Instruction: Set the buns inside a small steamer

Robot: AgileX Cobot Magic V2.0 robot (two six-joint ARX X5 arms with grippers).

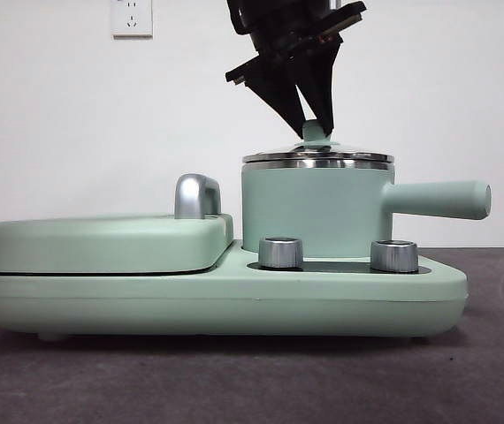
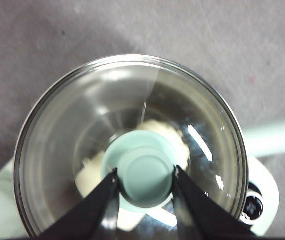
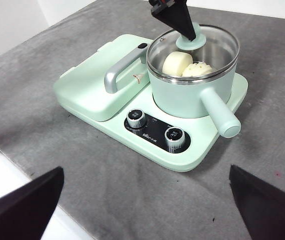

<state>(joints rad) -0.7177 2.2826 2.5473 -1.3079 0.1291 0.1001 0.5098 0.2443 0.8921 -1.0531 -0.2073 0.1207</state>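
Currently the left hand [image 2: 145, 180] is clamped on the green lid knob [image 2: 146, 172], one black jaw seen pressed on each side of it in the left wrist view. The glass lid [image 2: 82, 125] is seated on the steel rim of the small steamer [image 1: 309, 208], which stands on the mint-green cooker base [image 1: 217, 296] beside the flat griddle lid [image 1: 102, 243] with its chrome handle [image 1: 197, 196]. Both buns are seen inside the pot through the glass: the smooth rounded bun [image 3: 176, 63] and the ridged twist bun [image 3: 198, 69] lying side by side, touching or nearly so. The straight side handle [image 1: 436, 200] is pointed away from the griddle. Two chrome dials [image 1: 280, 253] are set on the base in front of the pot. In the front view the left hand [image 1: 316, 119] comes down from above onto the knob. The right hand [image 3: 142, 210] is held well back from the cooker, over the bench edge, jaws spread wide with nothing between them. The cooker rests on the grey bench [image 3: 107, 195].
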